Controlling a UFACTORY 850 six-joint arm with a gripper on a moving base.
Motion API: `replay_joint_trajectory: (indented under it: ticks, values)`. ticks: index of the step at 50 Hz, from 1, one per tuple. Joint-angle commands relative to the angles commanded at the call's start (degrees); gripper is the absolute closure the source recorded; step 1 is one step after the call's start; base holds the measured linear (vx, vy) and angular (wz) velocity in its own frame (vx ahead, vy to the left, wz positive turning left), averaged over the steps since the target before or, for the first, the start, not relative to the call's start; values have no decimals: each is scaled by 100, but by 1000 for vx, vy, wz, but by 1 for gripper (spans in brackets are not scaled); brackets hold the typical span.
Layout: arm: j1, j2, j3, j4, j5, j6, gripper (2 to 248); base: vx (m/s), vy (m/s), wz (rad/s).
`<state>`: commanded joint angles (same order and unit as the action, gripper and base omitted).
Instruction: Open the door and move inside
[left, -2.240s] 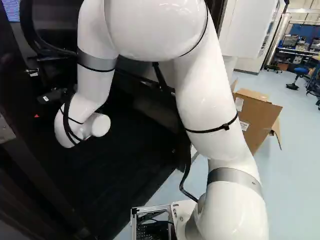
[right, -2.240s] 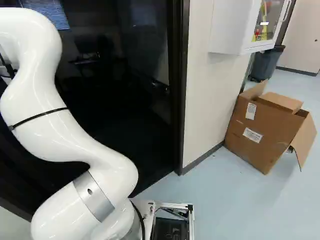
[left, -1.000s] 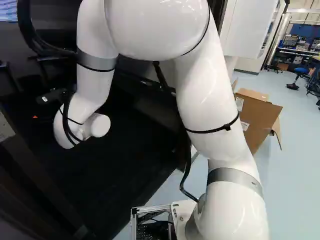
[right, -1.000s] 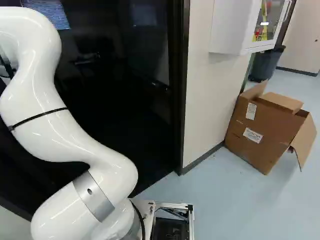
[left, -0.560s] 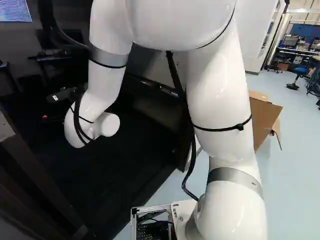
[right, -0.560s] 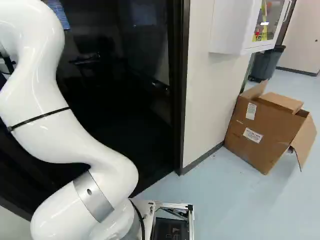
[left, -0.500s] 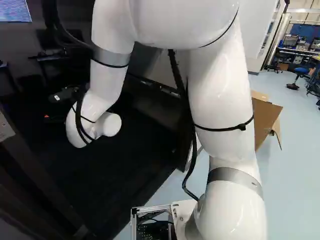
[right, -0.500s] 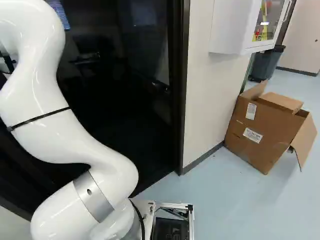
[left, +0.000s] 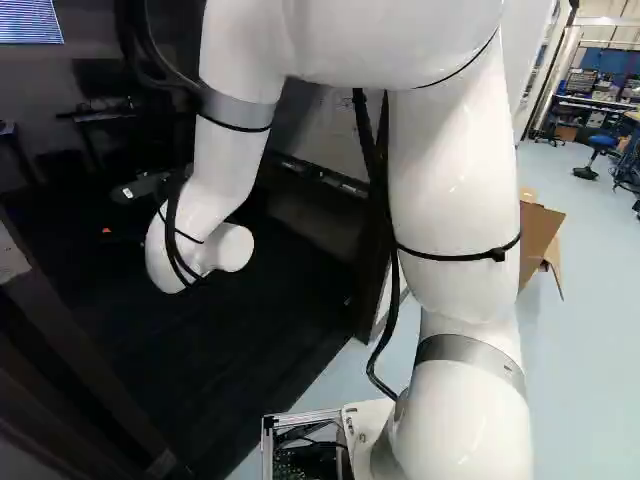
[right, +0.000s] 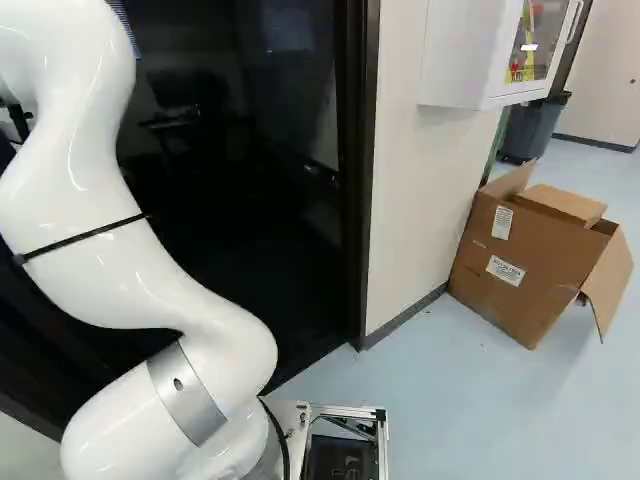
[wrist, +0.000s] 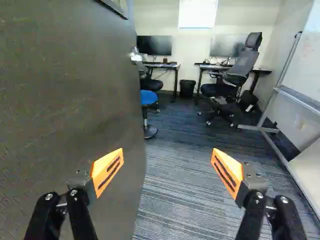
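Door (wrist: 75, 90) looks heavy and stiff, so I'd just push it near the handle (wrist: 136, 56), no grabbing needed. Jaws are wide apart, empty.

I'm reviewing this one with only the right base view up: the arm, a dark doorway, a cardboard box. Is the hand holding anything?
Observer: No, the wrist view shows the hand open, with nothing between its fingers.
Operator: Where is the door, then?
Observer: The door stands open beside the hand, seen behind one finger; I can't tell whether they touch.
Operator: Anything just past the door's free edge?
Observer: Yes, a blue seat on a dark base, partly hidden by that edge.
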<state>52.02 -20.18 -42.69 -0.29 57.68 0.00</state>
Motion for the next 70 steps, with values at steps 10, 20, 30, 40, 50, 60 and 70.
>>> replay_joint_trajectory:
  ticks: [10,20,30,40,50,60,70]
  values:
    - [-151,105,109,1,-22,0,3,0,0,0]
    - [-366,255,265,2,-54,0,3,0,0,0]
    - [-652,453,472,4,-96,0,3,0,0,0]
    - [-996,693,722,5,-147,0,3,0,0,0]
    - [-1404,977,1017,8,-207,0,3,0,0,0]
    - [-1877,1305,1360,10,-277,0,3,0,0,0]
    - [-2413,1678,1748,13,-356,0,3,0,0,0]
